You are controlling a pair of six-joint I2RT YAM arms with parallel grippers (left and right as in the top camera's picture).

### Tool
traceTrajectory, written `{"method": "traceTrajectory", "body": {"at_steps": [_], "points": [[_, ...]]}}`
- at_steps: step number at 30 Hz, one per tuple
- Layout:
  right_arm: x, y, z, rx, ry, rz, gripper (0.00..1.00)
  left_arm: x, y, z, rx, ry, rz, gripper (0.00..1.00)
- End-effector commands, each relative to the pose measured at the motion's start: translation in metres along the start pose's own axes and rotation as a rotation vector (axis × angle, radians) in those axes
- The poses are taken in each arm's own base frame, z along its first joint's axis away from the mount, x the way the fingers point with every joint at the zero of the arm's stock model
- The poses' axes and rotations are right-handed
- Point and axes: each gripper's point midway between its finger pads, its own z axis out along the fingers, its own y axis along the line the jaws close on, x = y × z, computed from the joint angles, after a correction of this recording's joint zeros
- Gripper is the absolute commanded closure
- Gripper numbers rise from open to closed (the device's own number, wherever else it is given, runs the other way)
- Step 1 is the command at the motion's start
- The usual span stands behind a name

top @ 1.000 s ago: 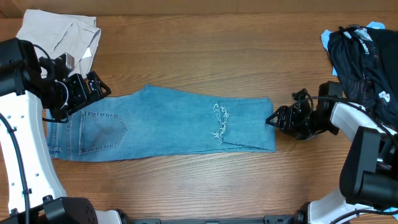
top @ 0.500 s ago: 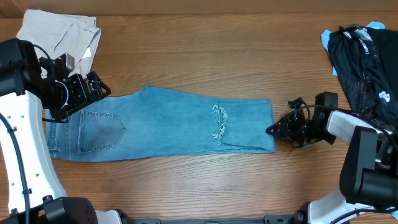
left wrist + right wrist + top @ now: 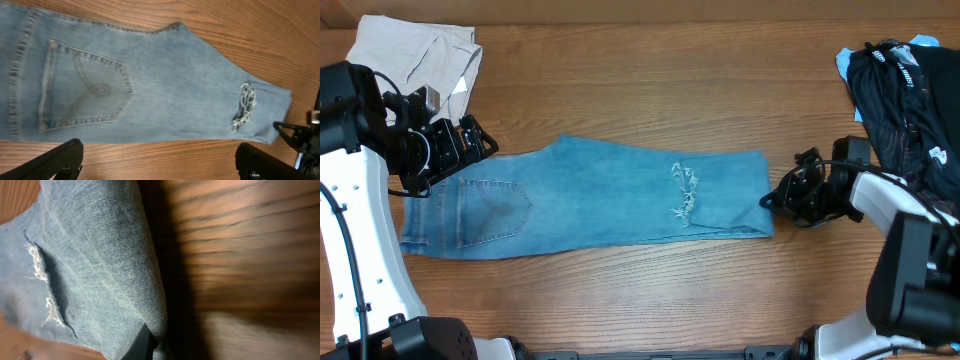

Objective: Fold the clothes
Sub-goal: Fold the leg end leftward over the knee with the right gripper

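Two hands, right hand [image 3: 767, 201] clamped on jeans [image 3: 600, 195], left hand [image 3: 472, 141] splayed

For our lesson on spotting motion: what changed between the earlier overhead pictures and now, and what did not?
The right gripper closed on the right edge of the jeans and drew them slightly rightward. The left gripper stayed open by the waistband end; the beige garment and dark clothes pile did not move.

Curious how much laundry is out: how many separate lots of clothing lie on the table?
3: jeans flat in the middle, a beige garment far left corner, a dark heap far right, perhaps several pieces.
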Motion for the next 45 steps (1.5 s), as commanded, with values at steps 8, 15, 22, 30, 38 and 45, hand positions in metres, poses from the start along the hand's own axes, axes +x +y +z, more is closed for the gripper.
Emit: {"method": "traceTrajectory", "body": {"at_steps": [8,15,22,30,38,45], "points": [[-0.022,0.023,-0.079,0.219,-0.23,-0.096,0.96,-0.003,0.0,0.003,-0.007,-0.001,0.024,0.0],[-0.011,0.057,-0.075,0.315,-0.276,-0.191,0.96,-0.002,0.0,0.003,-0.007,-0.001,0.024,0.0],[0.011,0.089,-0.044,0.361,-0.241,-0.265,0.96,-0.002,0.0,0.003,-0.007,0.0,0.023,0.0],[0.016,0.122,-0.031,0.328,-0.287,-0.343,0.96,-0.001,0.0,0.003,-0.008,0.004,0.022,0.0],[0.029,0.157,-0.018,0.212,-0.267,-0.42,0.96,-0.001,0.0,0.003,-0.008,0.004,0.021,0.0],[0.04,0.169,-0.011,0.191,-0.254,-0.465,0.96,-0.001,0.0,0.003,-0.008,0.007,0.02,0.0]]}}
